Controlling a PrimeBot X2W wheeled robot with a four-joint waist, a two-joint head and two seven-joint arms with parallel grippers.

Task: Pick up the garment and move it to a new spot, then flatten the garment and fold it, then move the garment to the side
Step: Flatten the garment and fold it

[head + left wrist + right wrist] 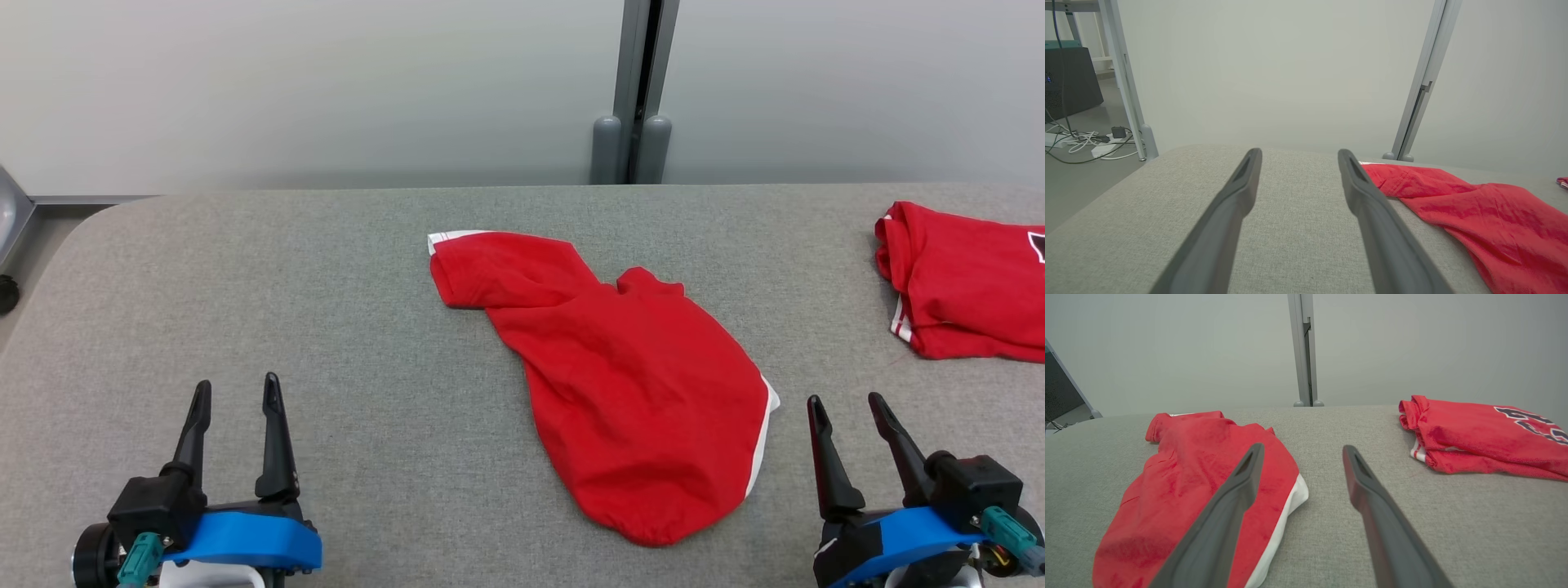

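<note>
Crumpled red garment (pixel 629 384) lies at frame centre on the grey table (pixel 326 269). The left gripper (pixel 237 382) and right gripper (pixel 845 400), both released and empty, wait at the lower corners. Grasp two well-separated hems and lift evenly. Open room lies left; a folded shirt (pixel 963 286) occupies the right edge.

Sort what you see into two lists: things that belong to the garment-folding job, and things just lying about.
Job: crumpled garment; left hand; right hand.
Lying about: folded garment; cables; post.
</note>
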